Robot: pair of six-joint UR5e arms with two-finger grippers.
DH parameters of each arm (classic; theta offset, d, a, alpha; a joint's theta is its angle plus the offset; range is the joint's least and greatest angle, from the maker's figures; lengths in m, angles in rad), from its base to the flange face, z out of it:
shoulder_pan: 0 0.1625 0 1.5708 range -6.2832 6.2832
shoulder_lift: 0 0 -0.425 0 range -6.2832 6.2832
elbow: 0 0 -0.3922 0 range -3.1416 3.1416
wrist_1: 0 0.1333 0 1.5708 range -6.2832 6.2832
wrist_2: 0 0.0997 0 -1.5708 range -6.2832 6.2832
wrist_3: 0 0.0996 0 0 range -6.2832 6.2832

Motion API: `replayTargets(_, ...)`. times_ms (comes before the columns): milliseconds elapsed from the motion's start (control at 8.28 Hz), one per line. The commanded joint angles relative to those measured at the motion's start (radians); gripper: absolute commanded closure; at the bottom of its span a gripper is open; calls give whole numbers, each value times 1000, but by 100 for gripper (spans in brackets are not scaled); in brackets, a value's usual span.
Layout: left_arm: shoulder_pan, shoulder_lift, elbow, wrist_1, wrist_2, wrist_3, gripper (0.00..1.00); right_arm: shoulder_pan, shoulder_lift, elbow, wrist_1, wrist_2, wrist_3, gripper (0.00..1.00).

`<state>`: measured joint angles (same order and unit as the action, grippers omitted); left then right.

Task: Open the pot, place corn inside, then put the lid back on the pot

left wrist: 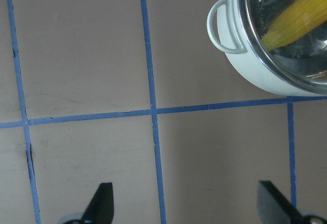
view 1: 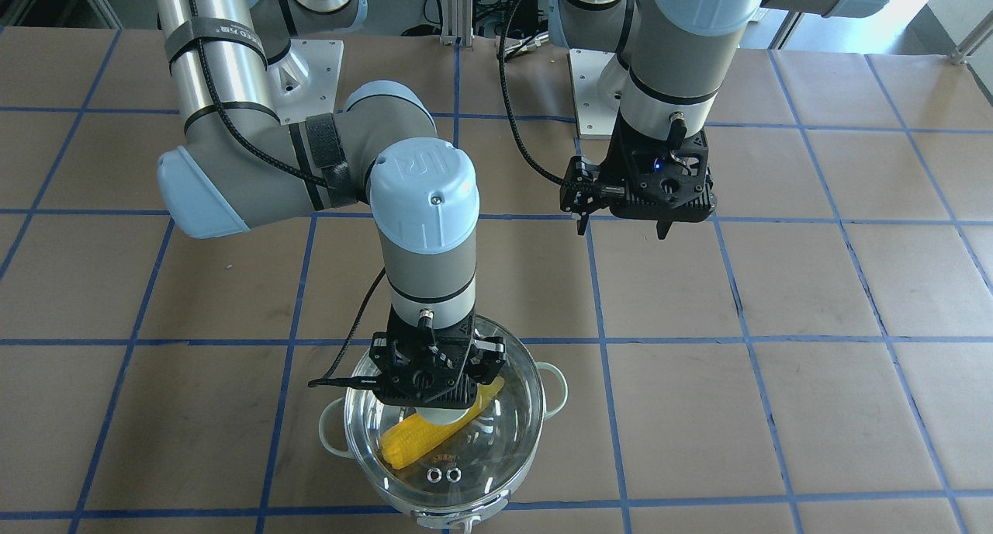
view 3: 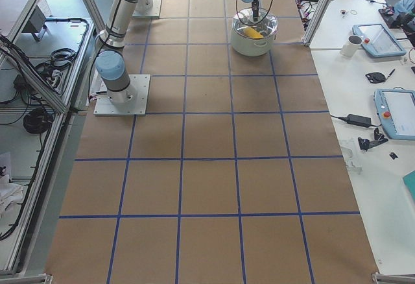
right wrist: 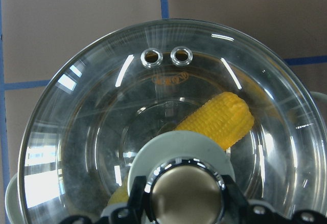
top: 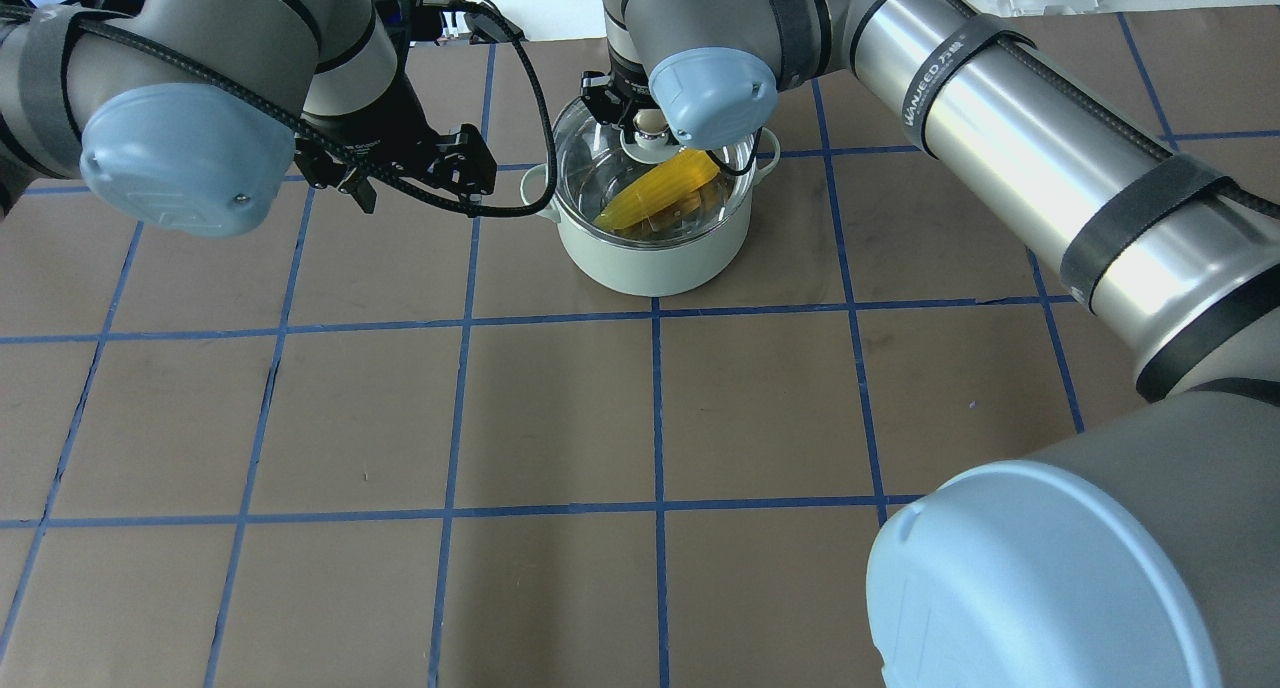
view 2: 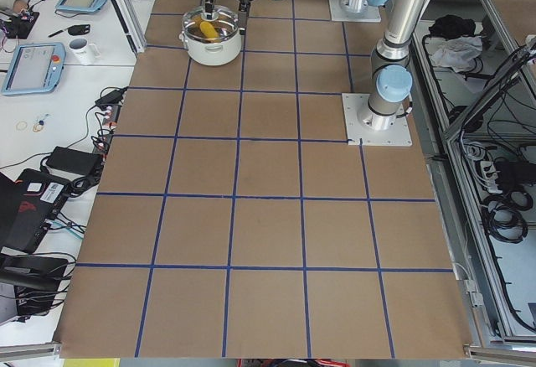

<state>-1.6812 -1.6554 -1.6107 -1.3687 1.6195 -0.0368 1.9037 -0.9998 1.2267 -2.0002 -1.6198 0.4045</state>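
Note:
The mint-green pot (top: 650, 258) stands at the far middle of the table. The yellow corn (top: 655, 193) lies slantwise inside it, seen through the glass. The clear domed lid (view 1: 496, 449) covers the pot's mouth; I cannot tell whether it is fully seated. My right gripper (right wrist: 184, 198) reaches straight down and is shut on the lid's metallic knob, a finger on each side. The two vent holes (right wrist: 166, 57) show on the lid. My left gripper (view 1: 621, 227) is open and empty, hovering above the table beside the pot's loop handle (left wrist: 225, 24).
The table (top: 640, 418) is brown paper with a blue tape grid. The arms' base plates (view 1: 306, 76) stand at the robot's edge. In the side views, desks with tablets (view 3: 379, 37) and a mug (view 3: 352, 45) lie beyond the table's edge.

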Motion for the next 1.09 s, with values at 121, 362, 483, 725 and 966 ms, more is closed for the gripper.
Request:
replayTargets(121,0,-4,0,0,2,-2,0,0,4,2,-2,-2,0,64)
replayTargets(362,0,-4,0,0,2,0,0,0,7,4,-3,-2,-4,64)
replayTargets(483,0,-4,0,0,2,0,0,0,10,7,-21,3,-4,64)
replayTargets(725,0,-6,0,0,3,0,0,0,9,14,-26,3,-4,64)
replayTargets(966,0,3,0,-3,-1,0,0,0,9,16,-26,3,13,60)
